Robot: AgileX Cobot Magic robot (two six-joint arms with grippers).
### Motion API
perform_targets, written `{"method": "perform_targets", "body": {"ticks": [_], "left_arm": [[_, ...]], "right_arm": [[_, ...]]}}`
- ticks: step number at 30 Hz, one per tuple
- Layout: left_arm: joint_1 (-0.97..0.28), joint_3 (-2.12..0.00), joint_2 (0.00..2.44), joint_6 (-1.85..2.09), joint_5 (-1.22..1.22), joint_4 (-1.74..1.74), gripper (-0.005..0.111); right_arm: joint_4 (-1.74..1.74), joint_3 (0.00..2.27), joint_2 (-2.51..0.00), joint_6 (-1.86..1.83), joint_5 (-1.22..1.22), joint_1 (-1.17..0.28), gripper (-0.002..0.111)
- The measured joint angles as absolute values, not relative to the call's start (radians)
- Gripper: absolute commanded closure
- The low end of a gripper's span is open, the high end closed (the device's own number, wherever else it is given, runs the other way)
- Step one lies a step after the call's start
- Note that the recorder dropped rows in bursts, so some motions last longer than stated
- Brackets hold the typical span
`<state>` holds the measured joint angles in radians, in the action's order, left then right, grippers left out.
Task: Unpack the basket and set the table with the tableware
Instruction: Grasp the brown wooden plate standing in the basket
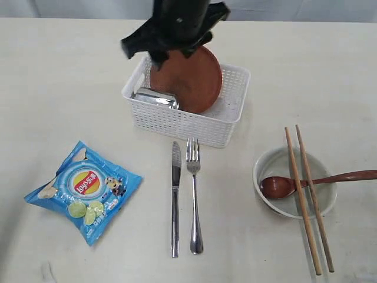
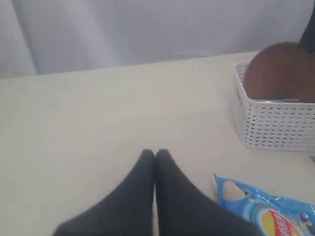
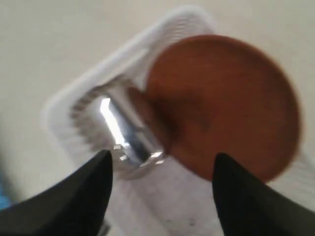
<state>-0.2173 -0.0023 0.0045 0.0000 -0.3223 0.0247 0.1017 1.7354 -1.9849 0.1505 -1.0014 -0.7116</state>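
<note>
Plate (image 1: 188,79) tilted in basket (image 1: 188,125) — seemingly just beneath the part-open right gripper (image 3: 162,157).

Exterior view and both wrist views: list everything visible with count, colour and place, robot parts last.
table: 1, pale beige, under everything
basket: 1, white, back centre
plate: 1, reddish-brown, tilted inside the basket
cup: 1, shiny steel, in the basket beside the plate
knife: 1, steel, in front of the basket
fork: 1, steel, beside the knife
bowl: 1, off-white, right
spoon: 1, red-brown, head in the bowl
chopsticks: 2, wooden, across the bowl
chip bag: 1, blue, left
left gripper: black, shut, over bare table
right gripper: black, open, above the basket
</note>
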Motion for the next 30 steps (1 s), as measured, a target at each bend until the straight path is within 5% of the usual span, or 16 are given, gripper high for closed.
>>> {"method": "perform_targets", "body": {"ticks": [7,25,30], "left_arm": [[-0.217,-0.002,0.005,0.0,-0.322,0.025,0.107],[-0.217,-0.002,0.005,0.0,-0.322,0.025,0.107],[-0.217,-0.002,0.005,0.0,-0.322,0.025,0.107]], "right_arm": [[0.143,1.735,-2.01,0.062,-0.855,-0.56,0.051],[0.098,1.748,-2.149,-0.244,-0.756,-0.552,0.052],[0.096,1.748,-2.16,-0.256,-0.756,-0.552,0.086]]}}
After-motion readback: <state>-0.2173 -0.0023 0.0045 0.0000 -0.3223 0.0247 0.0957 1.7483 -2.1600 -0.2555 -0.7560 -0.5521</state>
